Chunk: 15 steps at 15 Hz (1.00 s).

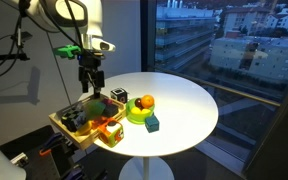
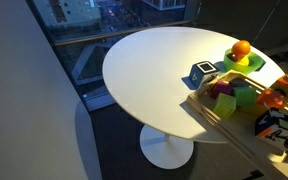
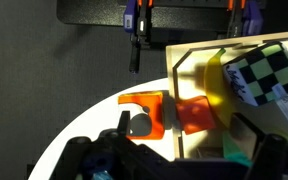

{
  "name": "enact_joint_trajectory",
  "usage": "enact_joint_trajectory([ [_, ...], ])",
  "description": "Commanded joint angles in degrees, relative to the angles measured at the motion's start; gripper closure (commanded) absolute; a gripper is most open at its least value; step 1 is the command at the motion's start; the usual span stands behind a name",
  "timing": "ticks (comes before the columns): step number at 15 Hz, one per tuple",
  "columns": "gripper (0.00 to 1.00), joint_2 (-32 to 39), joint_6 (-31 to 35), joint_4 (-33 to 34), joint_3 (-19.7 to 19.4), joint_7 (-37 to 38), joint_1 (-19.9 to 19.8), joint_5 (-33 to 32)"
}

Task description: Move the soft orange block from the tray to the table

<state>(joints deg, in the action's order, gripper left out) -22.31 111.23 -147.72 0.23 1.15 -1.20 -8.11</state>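
The arm is hanging over the tray [image 1: 68, 128], which is sitting at the edge of the round white worktop [image 1: 189, 100]. In an exterior view the gripper [image 1: 91, 82] is hovering above the tray's back part, touching nothing. That view is too small to show its state. The wrist view is showing the fingers [image 3: 94, 160] as two dark, blurred shapes standing apart at the bottom of the picture, with the tray's pale wooden rim showing between them and nothing held.

The orange block [image 3: 194, 113] is lying inside the tray, close to the rim, beside a yellow piece [image 3: 219, 85] and near a black-and-white checkered thing [image 3: 269, 65]. A second orange shape [image 3: 144, 110] is showing just left of the rim, and I cannot tell what it is. In an exterior view the orange block [image 1: 110, 128] is showing partway along the tray's front right side. From the opposite side the orange block [image 2: 274, 98] is lying next to a green piece [image 2: 244, 97] and a magenta piece [image 2: 224, 88].

Only the exterior views are showing what is standing outside the tray: a round orange fruit [image 1: 146, 102] on a green dish [image 1: 136, 114] and a small dark teal cube [image 1: 152, 124], all near the tray.
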Motion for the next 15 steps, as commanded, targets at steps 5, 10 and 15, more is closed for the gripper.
enact_joint_trajectory([
  [5, 0.0, -9.11, -7.46, 4.02, -0.05, -0.94, 2.69, 7.89],
  [10, 0.0, -12.61, -6.22, 4.64, 0.2, -0.6, 2.96, 8.86],
  [15, 0.0, -12.84, -5.79, 4.04, 0.49, -0.34, 2.5, 7.9],
])
